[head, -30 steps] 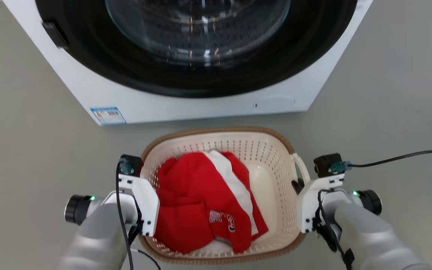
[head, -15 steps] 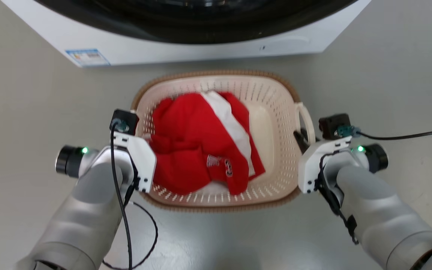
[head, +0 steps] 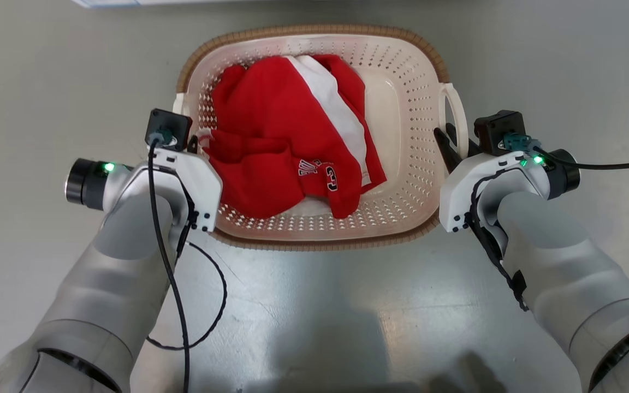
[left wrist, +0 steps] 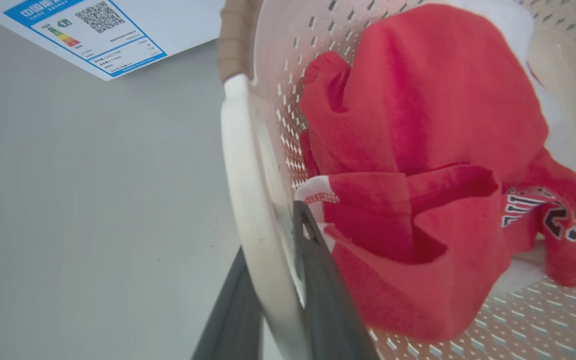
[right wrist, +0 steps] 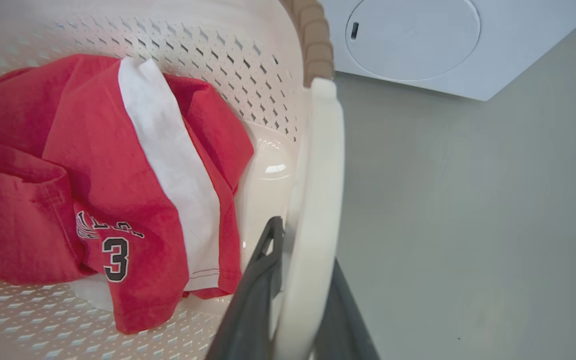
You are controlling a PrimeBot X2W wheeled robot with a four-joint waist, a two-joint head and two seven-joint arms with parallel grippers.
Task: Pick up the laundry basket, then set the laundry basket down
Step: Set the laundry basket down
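Your left hand (left wrist: 269, 235) is closed on the laundry basket (head: 402, 82), with one dark finger on the outside of the white loop handle (left wrist: 248, 190) and the other on the inside, against the holed wall. Your right hand (right wrist: 305, 242) grips the opposite handle (right wrist: 320, 165) the same way, one finger on each side of the loop. The basket sits between your two hands, straight ahead of you over the grey floor (head: 47, 65). You cannot tell from these views whether its base touches the floor. A crumpled red shirt (head: 271, 131) with a white stripe and a number 3 lies inside, heaped toward the left wall. The white washing machine (right wrist: 418, 45) stands just beyond the basket's far rim, and its blue-edged label (left wrist: 88, 35) shows in your left wrist view.
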